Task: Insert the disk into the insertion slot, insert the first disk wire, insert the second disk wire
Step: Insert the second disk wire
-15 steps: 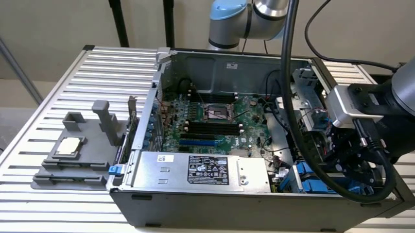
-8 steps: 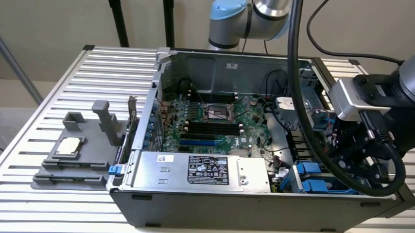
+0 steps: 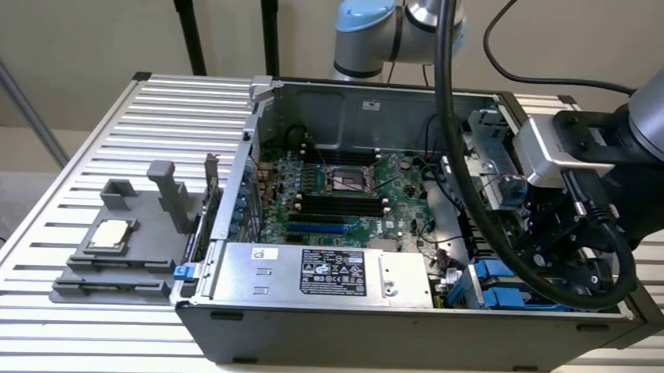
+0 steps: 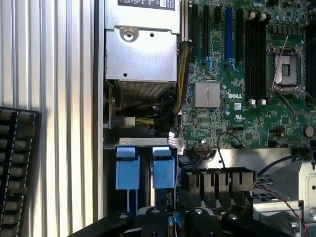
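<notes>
Open computer case [image 3: 311,326] lies on the slatted desk [image 3: 93,155], side panel off so the bay is reachable from above. Gripper [image 3: 560,256] hangs over the corner of the case at the exterior view's right, above the insertion slot [image 3: 498,291]. The fingers are slightly apart. The disk [image 4: 163,168] appears already seated in the slot, its blue carrier tabs standing up beside a second blue carrier [image 4: 127,168]. Power-supply box [image 3: 322,272] and motherboard [image 3: 343,194] sit alongside, untouched.
</notes>
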Controlling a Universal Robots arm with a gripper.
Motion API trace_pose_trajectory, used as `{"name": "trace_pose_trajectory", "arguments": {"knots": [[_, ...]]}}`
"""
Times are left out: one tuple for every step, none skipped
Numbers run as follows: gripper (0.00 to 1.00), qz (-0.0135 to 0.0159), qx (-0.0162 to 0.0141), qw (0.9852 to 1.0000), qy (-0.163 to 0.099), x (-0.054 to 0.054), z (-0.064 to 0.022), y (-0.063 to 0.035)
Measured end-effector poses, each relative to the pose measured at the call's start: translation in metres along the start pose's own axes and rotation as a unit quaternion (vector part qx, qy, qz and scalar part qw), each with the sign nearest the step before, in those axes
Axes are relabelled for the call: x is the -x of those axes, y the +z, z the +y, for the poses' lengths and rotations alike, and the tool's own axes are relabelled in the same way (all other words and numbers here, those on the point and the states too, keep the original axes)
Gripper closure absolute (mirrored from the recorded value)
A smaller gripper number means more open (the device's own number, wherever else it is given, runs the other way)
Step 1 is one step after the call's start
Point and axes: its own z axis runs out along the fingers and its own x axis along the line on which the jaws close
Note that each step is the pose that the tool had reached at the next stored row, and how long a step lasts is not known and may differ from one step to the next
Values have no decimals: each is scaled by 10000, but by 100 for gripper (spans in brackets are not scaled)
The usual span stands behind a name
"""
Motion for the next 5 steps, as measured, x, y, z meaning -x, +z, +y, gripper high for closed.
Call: {"name": "trace_pose_trajectory", "arguments": {"knots": [[76,0,0,10000,0,0,0,0],[76,0,0,10000,0,0,1,0],[76,1,0,10000,0,0,2,-1],[76,1,-1,10000,0,0,2,-1],[76,1,0,10000,0,0,2,-1]]}}
